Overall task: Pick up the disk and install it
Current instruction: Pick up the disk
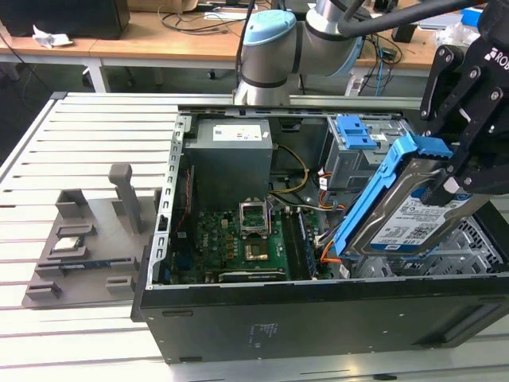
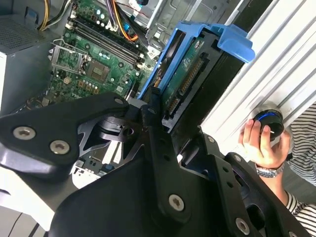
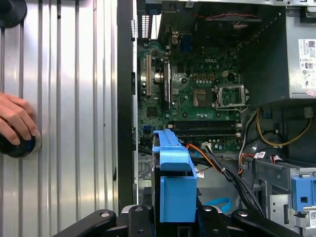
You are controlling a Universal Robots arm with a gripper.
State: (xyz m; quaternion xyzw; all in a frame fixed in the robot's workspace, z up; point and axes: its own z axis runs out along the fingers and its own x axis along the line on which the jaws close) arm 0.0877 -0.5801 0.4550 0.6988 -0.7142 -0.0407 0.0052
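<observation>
The disk (image 1: pixel 409 215) is a silver drive with a white-and-blue label in a bright blue bracket (image 1: pixel 374 191). It hangs tilted above the open computer case (image 1: pixel 318 310), at the exterior view's right, with one end dipping into the case. My gripper (image 1: pixel 457 171) is shut on its upper end. In the second wrist view the disk (image 2: pixel 197 64) runs edge-on away from my gripper (image 2: pixel 163 123), connector side showing. In the first wrist view the bracket's blue end (image 3: pixel 175 182) stands between the black fingers (image 3: pixel 133 217), above the case interior.
Inside the case lie the motherboard (image 1: pixel 238 239), a grey power supply (image 1: pixel 231 155) and a metal drive cage with a blue latch (image 1: pixel 354 131), with cables (image 3: pixel 222 163) beside it. A grey fixture (image 1: pixel 79 247) sits at the exterior view's left. A person's hand (image 3: pixel 15 118) rests on a black button (image 3: pixel 22 145).
</observation>
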